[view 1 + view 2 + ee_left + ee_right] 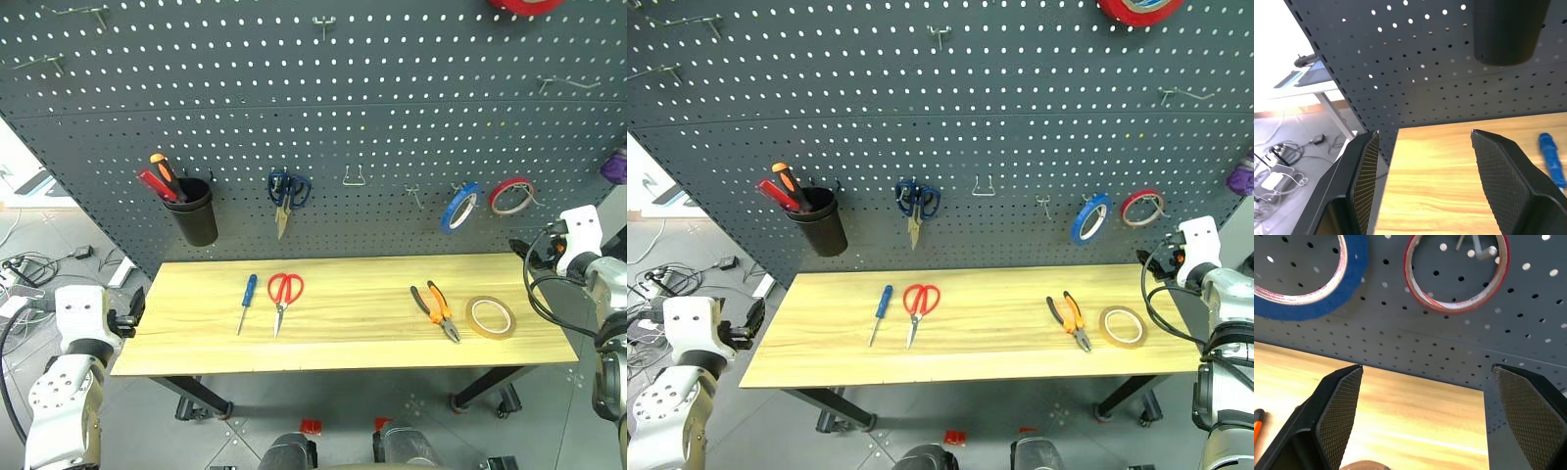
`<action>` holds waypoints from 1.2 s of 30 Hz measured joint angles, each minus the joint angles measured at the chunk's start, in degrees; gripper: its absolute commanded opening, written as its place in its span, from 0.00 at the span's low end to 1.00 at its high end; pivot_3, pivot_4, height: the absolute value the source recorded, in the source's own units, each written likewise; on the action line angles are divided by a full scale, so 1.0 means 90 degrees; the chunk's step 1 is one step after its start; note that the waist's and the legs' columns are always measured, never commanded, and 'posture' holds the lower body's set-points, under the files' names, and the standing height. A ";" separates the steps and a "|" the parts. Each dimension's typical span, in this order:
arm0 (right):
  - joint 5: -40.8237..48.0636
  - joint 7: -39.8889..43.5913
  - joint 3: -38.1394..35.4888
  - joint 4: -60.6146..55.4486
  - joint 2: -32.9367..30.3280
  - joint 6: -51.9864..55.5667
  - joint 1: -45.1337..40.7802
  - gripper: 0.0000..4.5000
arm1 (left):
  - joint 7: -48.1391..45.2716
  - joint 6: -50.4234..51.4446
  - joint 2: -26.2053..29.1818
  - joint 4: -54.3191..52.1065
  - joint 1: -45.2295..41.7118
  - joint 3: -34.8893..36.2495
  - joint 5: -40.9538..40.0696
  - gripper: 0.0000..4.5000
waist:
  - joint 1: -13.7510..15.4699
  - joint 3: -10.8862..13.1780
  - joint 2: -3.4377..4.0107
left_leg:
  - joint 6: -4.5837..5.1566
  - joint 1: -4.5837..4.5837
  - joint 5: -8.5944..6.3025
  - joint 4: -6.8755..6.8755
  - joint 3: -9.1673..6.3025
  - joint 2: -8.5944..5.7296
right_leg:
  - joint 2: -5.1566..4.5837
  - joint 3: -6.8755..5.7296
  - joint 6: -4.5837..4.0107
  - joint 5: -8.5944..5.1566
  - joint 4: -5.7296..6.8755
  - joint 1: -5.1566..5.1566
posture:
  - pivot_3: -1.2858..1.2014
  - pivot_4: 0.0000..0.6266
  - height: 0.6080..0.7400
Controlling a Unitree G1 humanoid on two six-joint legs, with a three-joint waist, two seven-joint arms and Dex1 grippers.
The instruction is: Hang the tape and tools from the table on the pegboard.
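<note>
On the surface [372,338] lie the screwdriver [247,302], red scissors [283,299], pliers [436,310] and tan tape [490,316] — none hung on the pegboard [392,108]. Left gripper [1422,183] and right gripper [1430,416] — jaws wide, empty.

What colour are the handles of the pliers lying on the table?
Orange and black. The pliers show best in the left eye view, beside the tan tape ring.

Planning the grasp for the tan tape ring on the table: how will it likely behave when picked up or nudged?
The tan tape ring lies flat on the table, so it probably won't roll unless tipped on edge. It looks thin with a wide hollow centre: likely light, and apt to slide when nudged. Its low profile may make it awkward to pinch.
</note>
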 measured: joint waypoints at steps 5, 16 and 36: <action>0.0068 0.0150 0.0024 -0.1181 0.0085 0.0251 0.0577 1.00 | 0.0220 0.0578 -0.0119 -0.0821 -0.0068 -0.0112 -0.0112 0.70 | 0.0018 0.0127 -0.0018 | 0.0000 -0.0005 0.0000 0.0005 0.0001 0.0002 | -0.0001 -0.0002 0.0001 0.0000 0.0003 0.0000 | 0.42 0.25 1.00; 0.0369 0.0248 0.0275 -0.4877 0.0111 0.3133 0.2217 1.00 | -0.0728 0.1899 0.0109 -0.1962 -0.0641 -0.2148 -0.0100 0.70 | -0.0127 0.0687 -0.0025 | 0.0009 -0.0014 0.0006 0.0011 0.0028 0.0020 | 0.0002 0.0007 -0.0001 0.0002 0.0027 -0.0021 | 0.38 0.42 1.00; -0.0507 -0.0126 0.1890 -0.1867 0.0979 0.4167 0.0012 1.00 | -0.3685 0.1086 0.1119 -0.2130 -0.1877 -0.4621 0.0350 0.70 | -0.0606 0.1241 -0.0094 | 0.0011 -0.0096 0.0005 0.0017 0.0097 0.0076 | 0.0057 0.0051 -0.0005 0.0006 0.0036 -0.0122 | 0.38 0.48 1.00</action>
